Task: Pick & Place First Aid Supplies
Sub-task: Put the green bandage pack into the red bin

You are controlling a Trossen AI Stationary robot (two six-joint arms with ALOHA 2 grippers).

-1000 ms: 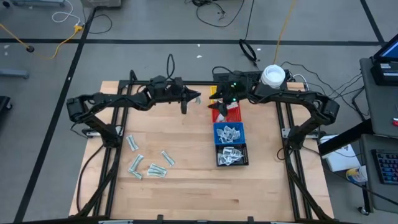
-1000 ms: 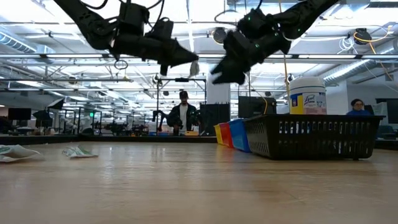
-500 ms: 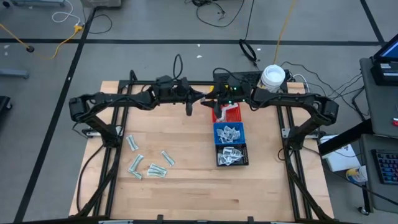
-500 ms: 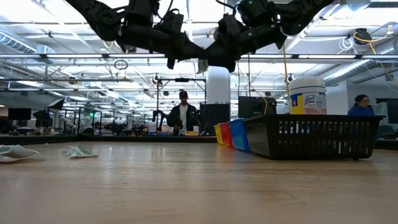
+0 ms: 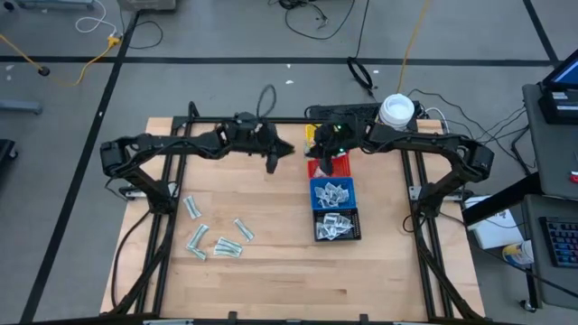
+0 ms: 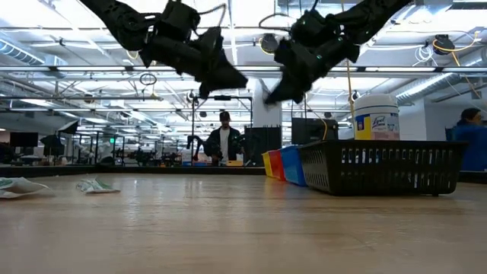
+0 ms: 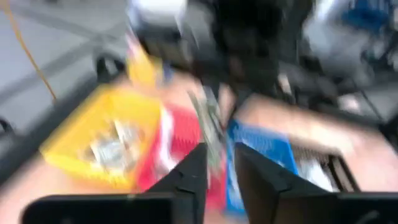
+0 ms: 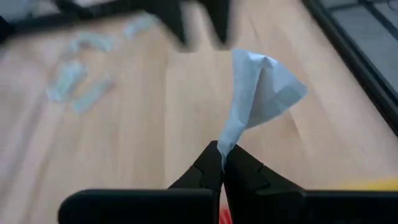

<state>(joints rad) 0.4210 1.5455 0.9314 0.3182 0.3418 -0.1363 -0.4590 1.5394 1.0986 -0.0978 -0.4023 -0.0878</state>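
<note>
Right wrist view shows the right pincer (image 8: 222, 163) closed on one corner of a white packet (image 8: 258, 93), which stands up from the fingertips as a thin, creased sheet. In the high view this pincer (image 5: 327, 161) is raised above the red bin (image 5: 336, 166), with the yellow bin (image 5: 310, 134) behind it and the blue bin (image 5: 331, 193) and black bin (image 5: 336, 224) in front, all in one row on the counter (image 5: 271, 271). The left pincer (image 5: 272, 160) hangs just beside it, toward the middle of the counter; the left wrist view shows its fingers (image 7: 189, 180) slightly apart with nothing between them. The remaining pale green wrappers (image 5: 215, 236) lie loose on the counter's left half, well apart from the bins. Handling judgement: the packet is very light and limp, bends under its own weight, and can twist or flutter when carried by one corner. The wrapping looks smooth and may slip if pinched on too little material. Take hold at an edge or corner with enough overlap to trap both layers, and avoid the padded middle, where the fingers could skid. The flat wrappers on the counter offer little height, so an edge must be caught low against the wood. Release is best made low over the bin, as a light packet may drift.
</note>
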